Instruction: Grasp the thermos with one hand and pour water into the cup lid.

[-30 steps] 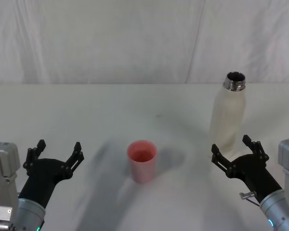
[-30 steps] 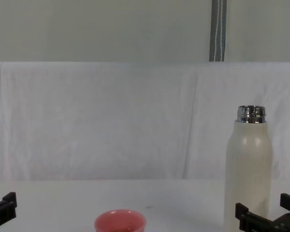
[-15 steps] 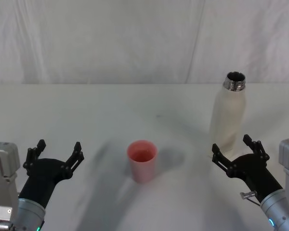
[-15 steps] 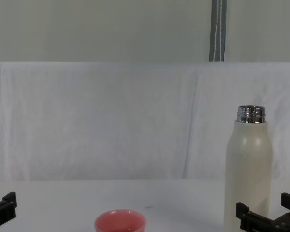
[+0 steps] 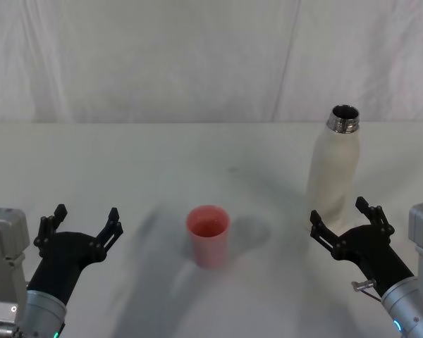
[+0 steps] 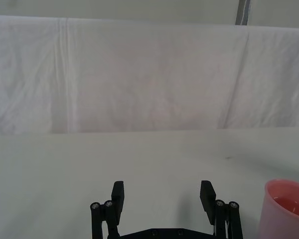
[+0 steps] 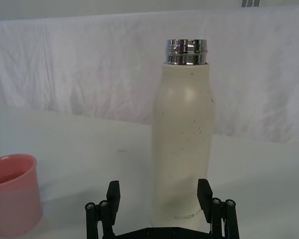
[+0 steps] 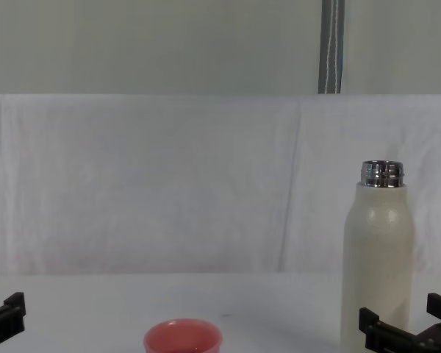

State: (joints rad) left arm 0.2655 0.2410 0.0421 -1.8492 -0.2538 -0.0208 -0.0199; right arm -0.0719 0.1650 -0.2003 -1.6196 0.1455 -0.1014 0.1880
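Where "HONOR" marks thermos point(image 7: 185, 144), upright, uncapped

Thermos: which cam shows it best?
Right wrist view: the thermos stands whole, steel neck to base, just beyond the open right gripper. Head view looks down into its mouth; chest view cuts off its base.

Both grippers are matte black and angular, the left gripper point(image 5: 83, 222) and the right gripper point(image 5: 347, 217) alike, each with two forked fingers point(image 6: 117, 195) tipped by square pads. Small silver screws sit at the finger joints. Behind each, a black housing narrows into a silver-grey metal wrist point(image 5: 39, 313) with a small teal light. Pale grey boxy blocks point(image 5: 3, 248) flank the arms.
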